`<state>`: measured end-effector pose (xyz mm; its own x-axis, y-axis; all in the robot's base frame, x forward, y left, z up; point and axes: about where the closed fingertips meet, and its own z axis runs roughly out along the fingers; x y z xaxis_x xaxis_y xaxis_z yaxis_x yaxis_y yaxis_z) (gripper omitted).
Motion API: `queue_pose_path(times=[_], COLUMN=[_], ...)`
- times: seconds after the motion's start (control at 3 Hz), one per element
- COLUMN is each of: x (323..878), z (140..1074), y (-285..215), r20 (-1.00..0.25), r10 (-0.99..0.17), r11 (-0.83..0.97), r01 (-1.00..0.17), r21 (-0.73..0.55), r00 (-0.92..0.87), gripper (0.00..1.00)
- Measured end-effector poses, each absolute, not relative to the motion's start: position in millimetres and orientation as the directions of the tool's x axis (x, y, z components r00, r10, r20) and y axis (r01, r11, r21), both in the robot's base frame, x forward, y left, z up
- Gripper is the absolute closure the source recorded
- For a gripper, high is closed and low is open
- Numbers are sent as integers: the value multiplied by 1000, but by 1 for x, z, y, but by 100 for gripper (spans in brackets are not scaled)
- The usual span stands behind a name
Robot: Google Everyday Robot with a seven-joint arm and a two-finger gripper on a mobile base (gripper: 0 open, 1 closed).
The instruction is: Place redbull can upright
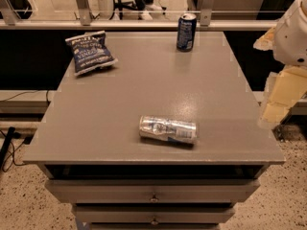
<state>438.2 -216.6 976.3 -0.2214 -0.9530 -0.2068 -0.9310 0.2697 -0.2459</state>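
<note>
The redbull can [168,129] is slim and silver with blue markings. It lies on its side near the front edge of the grey table [120,95], its long axis running left to right. My gripper [275,108] hangs off the table's right edge, beyond the can's right end and apart from it, holding nothing that I can see. The white arm [295,30] rises above it at the right border of the view.
A dark blue can [186,31] stands upright at the table's back edge. A blue chip bag [89,51] lies at the back left. Drawers [153,190] sit under the tabletop. A rail and chair legs stand behind the table.
</note>
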Motion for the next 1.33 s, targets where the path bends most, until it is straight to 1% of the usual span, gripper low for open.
queue_pose_path(times=[0.33, 0.67, 1.33], x=[439, 441, 458], z=[973, 953, 907], y=[-213, -194, -134], r20=[-206, -201, -195], r10=[-953, -952, -927], r11=[270, 274, 354], r01=[-932, -935, -918], r21=[-243, -225, -180], r00=[-223, -231, -320], gripper=[0, 0, 0])
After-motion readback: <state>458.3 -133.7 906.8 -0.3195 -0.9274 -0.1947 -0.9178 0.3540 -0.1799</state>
